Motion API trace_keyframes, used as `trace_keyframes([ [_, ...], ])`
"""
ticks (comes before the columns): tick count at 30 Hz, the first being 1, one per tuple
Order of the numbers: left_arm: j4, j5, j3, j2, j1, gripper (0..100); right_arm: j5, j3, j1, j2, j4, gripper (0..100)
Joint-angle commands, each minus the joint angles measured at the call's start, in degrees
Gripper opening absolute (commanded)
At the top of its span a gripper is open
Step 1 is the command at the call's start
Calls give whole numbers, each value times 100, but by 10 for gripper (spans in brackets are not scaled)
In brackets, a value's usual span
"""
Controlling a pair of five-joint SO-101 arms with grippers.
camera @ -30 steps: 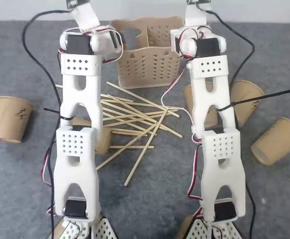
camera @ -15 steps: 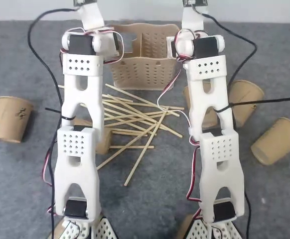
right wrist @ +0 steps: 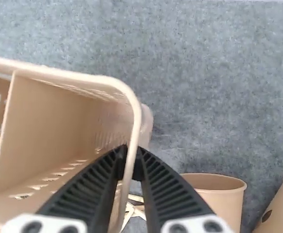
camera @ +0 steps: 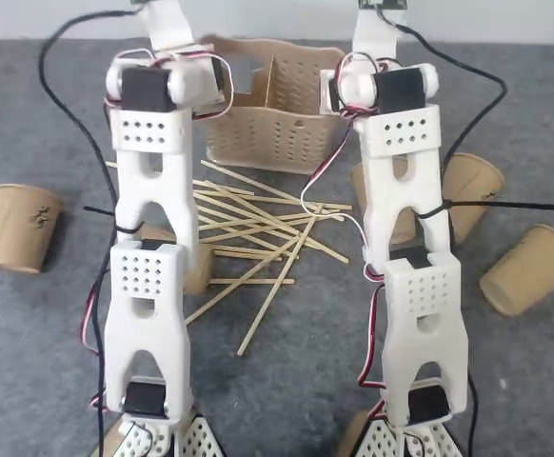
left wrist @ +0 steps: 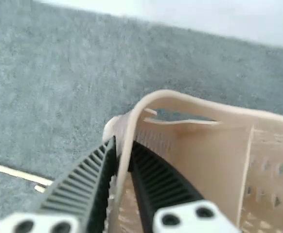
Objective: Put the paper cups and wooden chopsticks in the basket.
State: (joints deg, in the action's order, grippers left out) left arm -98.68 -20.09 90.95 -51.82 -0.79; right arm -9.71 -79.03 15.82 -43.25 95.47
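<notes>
**Two arms grip a basket by its ends.** Two white arms stretch up the frame across a grey carpet (camera: 29, 124) to a tan perforated basket (camera: 277, 133), which sits at the upper middle of the high view.

The left gripper (left wrist: 122, 150) has its black ribbed jaws pinching the basket (left wrist: 204, 145) at the rim. One jaw is inside the wall and one outside, at the end toward the left of the high view. The right gripper (right wrist: 129, 155) pinches the opposite end wall of the basket (right wrist: 59, 126) the same way, jaws pressed on the thin plastic. A divider splits the basket into compartments.

The wooden chopsticks (camera: 258, 224) lie outside the basket in a loose, crisscrossed heap on the carpet. They are at the centre of the frame, between the two arms and just below the basket.

A paper cup (camera: 25, 228) lies alone at the left edge, well apart from the heap. Another cup (camera: 203, 271) is partly hidden behind the left arm (camera: 148, 190), beside the sticks.

On the right, one cup (camera: 360, 190) peeks from behind the right arm (camera: 405, 190), and a second (camera: 475, 186) shows on the arm's far side. A third (camera: 529, 268) lies on its side near the right edge.
</notes>
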Motion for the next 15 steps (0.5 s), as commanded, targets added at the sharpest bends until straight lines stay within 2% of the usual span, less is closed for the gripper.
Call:
trace_keyframes([
  [1,-176,18,479,167,0,16,-53,-193,-92,576,-119,6],
  [7,-44,-202,-92,158,44,17,-53,-185,-92,567,251,6],
  [12,404,-536,-479,114,44,95,-44,88,-136,488,119,6],
  [15,580,-554,-558,114,53,100,132,202,-242,435,22,7],
])
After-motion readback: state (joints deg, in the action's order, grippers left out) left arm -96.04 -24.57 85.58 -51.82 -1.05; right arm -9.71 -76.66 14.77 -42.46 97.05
